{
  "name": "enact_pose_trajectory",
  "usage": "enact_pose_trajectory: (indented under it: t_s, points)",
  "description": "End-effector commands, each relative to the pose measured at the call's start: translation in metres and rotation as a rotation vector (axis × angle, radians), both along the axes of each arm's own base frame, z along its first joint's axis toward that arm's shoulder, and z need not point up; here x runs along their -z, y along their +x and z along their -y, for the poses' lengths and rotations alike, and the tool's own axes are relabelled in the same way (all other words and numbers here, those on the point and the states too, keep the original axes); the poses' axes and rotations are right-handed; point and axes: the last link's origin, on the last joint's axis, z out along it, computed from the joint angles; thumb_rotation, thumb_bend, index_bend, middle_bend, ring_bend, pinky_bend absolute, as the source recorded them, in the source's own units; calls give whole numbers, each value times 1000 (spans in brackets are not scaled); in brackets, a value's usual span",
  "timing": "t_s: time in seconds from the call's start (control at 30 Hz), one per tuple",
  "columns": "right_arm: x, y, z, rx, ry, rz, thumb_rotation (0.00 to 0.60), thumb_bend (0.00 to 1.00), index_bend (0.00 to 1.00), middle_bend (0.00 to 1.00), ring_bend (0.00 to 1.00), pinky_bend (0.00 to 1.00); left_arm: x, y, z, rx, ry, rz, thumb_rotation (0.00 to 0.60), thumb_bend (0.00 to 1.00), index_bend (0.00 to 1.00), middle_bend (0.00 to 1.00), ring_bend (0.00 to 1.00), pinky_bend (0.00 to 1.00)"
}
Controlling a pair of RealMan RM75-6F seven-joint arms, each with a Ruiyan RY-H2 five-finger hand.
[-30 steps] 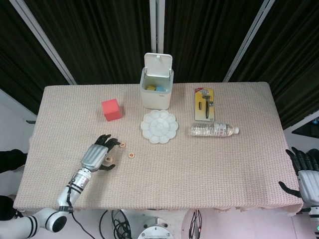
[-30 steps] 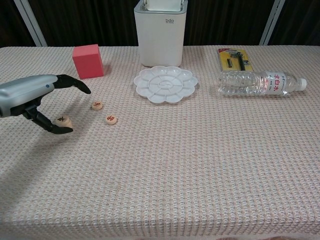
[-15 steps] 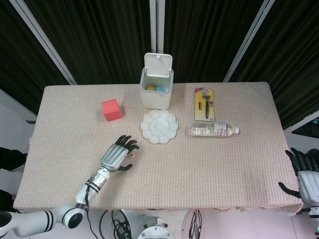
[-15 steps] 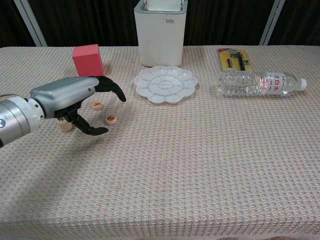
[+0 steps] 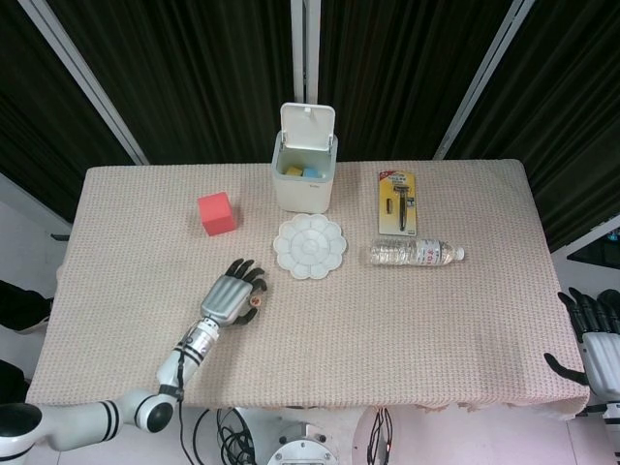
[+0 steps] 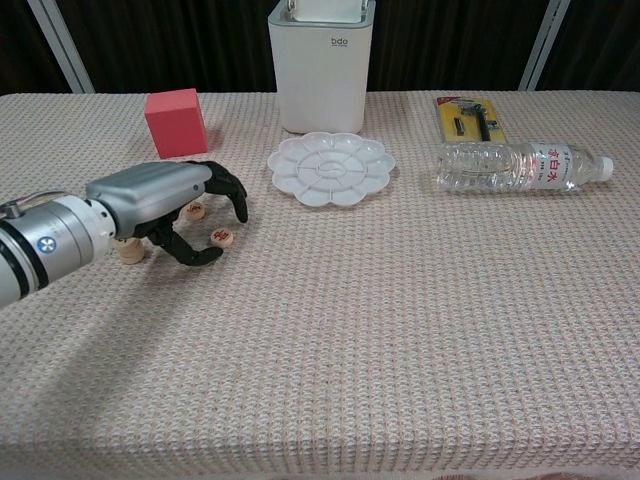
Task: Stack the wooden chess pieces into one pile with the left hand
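Four round wooden chess pieces lie on the woven tablecloth (image 6: 400,330) in the chest view: two stacked nearest the front left, one (image 6: 196,211) further back and one (image 6: 221,237) to the right. My left hand (image 6: 165,200) hovers over them. Its fingers (image 6: 236,196) arch behind the right piece and the thumb lies in front of it, with a gap on both sides. In the head view the left hand (image 5: 228,295) covers most pieces; only one piece (image 5: 254,302) peeks out. My right hand (image 5: 593,339) hovers at the table's front right corner, empty.
A red cube (image 6: 175,121) stands just behind the pieces. Further back are a white lidded bin (image 6: 321,65), a white flower-shaped palette (image 6: 331,168), a lying water bottle (image 6: 520,165) and a yellow blister pack (image 6: 470,117).
My left hand has moved right from the front left stack to the right piece and has dropped lower, its fingers curling more closely around that piece. The pieces have not moved.
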Motion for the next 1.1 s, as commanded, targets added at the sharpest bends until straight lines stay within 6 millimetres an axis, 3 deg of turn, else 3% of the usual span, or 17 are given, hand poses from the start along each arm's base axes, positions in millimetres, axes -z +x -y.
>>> enact_pose_trajectory:
  t_s: [0.03, 0.8, 0.97, 1.1]
  points:
    - [0, 0, 0, 2, 0, 0, 600, 143, 0, 0, 0, 0, 0, -1, 0, -1, 1, -1, 600, 347, 358, 154, 0, 0]
    - [0, 1, 0, 1, 3, -4, 600, 143, 0, 0, 0, 0, -4, -2, -2, -11, 21, 18, 600, 349, 501, 172, 0, 0]
    - [-1, 2, 1, -6, 2, -2, 600, 143, 0, 0, 0, 0, -23, 4, -4, 2, 71, 66, 600, 349, 503, 175, 0, 0]
    - [-1, 5, 2, -16, 7, 0, 600, 143, 0, 0, 0, 0, -47, -1, 0, -24, 92, 50, 600, 350, 498, 206, 0, 0]
